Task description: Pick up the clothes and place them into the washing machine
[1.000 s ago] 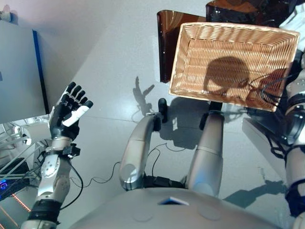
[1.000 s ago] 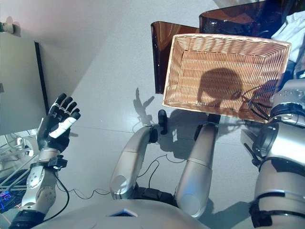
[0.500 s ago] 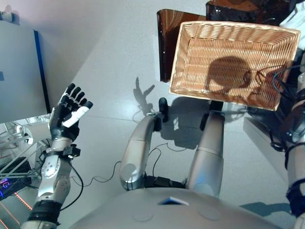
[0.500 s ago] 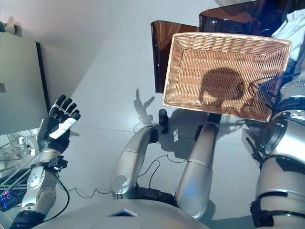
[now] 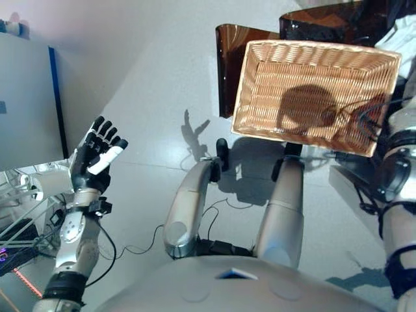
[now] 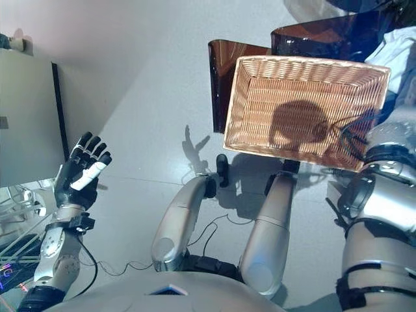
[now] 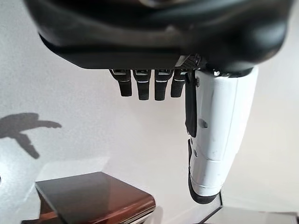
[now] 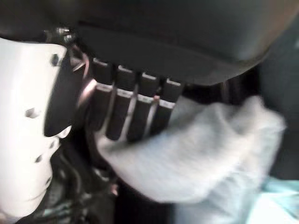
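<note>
A white garment (image 8: 187, 154) lies among dark things at the far right, and its edge shows in the right eye view (image 6: 400, 55). My right hand (image 8: 133, 109) reaches down onto it, fingers straight with their tips against the cloth and the white-covered thumb beside them. That hand itself is outside both eye views; only its arm shows at the right edge. My left hand (image 5: 95, 158) is raised at the left, open with fingers spread and holding nothing. It stands next to the grey washing machine (image 5: 26, 104).
An empty wicker basket (image 5: 312, 47) sits ahead at the right on a dark stand. Brown translucent panels (image 5: 227, 65) stand behind and to the left of it. A wire rack with cables (image 5: 19, 214) is at the lower left.
The whole picture has shifted slightly, so the camera moved. My right arm has shifted a little at the right edge. The left hand keeps its raised, open pose.
</note>
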### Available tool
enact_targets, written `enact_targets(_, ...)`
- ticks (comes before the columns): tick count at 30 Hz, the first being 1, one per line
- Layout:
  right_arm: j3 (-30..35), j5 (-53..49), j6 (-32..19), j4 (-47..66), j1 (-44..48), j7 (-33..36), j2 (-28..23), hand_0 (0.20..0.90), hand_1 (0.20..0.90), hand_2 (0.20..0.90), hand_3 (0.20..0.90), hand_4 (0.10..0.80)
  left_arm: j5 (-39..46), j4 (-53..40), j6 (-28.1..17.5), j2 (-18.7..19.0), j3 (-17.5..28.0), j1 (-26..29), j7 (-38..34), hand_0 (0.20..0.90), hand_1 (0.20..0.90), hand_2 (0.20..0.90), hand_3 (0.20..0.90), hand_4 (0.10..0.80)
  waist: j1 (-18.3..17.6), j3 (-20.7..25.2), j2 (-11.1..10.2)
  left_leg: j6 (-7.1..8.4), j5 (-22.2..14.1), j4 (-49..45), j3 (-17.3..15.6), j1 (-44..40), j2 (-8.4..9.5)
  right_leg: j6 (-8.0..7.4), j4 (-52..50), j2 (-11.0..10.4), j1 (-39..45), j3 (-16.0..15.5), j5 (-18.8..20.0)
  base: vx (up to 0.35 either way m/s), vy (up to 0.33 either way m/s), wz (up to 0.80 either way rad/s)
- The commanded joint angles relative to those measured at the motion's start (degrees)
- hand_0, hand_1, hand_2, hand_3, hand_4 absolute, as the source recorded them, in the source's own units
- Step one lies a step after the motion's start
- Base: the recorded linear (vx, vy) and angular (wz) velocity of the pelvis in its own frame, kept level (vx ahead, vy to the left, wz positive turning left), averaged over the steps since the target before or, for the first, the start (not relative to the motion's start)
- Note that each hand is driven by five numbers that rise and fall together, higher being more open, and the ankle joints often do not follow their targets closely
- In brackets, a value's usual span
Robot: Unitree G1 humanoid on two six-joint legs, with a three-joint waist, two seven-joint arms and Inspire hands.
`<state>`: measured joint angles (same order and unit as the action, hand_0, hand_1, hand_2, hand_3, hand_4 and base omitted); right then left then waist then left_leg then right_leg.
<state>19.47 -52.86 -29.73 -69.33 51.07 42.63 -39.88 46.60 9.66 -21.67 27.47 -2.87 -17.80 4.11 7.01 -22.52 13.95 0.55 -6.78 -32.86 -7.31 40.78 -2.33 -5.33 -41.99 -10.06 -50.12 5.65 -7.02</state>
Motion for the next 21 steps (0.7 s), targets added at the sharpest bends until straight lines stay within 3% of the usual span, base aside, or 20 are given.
enact_targets(1, -4.77, 10.83, -2.64, 2.50, -7.64, -1.54, -5.06, 0.900, 0.900, 0.900, 0.900, 0.800, -0.23, 4.23, -5.20, 1.98, 5.75, -2.04, 0.48, 0.900, 0.900, 0.900, 0.900, 0.800, -1.39, 6.42, -3.26, 1.37, 5.96, 8.20, -0.46, 1.64, -0.45, 2.63, 1.56, 1.88, 1.31, -2.80, -0.70, 0.030, -0.018, 0.03)
enact_targets(6, -8.50, 16.73, 0.11, 3.88, -13.77, -5.51, -1.79, 0.900, 0.900, 0.900, 0.900, 0.800, -0.36, 4.57, -6.37, 1.62, 6.62, -1.52, 1.20, 0.900, 0.900, 0.900, 0.900, 0.800, -1.34, 6.23, -4.51, 1.23, 6.26, 9.03, 0.12, 0.01, -0.10, 2.26, 3.65, 1.74, 3.74, -3.33, 0.17, 0.006, -0.002, 0.00)
enact_targets(21, -18.31, 38.46, 7.98, 4.45, -24.70, -7.90, 5.41, 0.900, 0.900, 0.900, 0.900, 0.800, -2.36, 5.44, -7.16, -0.39, 8.97, -1.83, 2.69, 0.900, 0.900, 0.900, 0.900, 0.800, -0.85, 7.05, -6.23, 0.83, 6.54, 10.58, 1.07, -3.66, -0.20, 1.79, 7.69, 1.78, 8.84, -4.26, 1.73, 0.013, 0.001, -0.02)
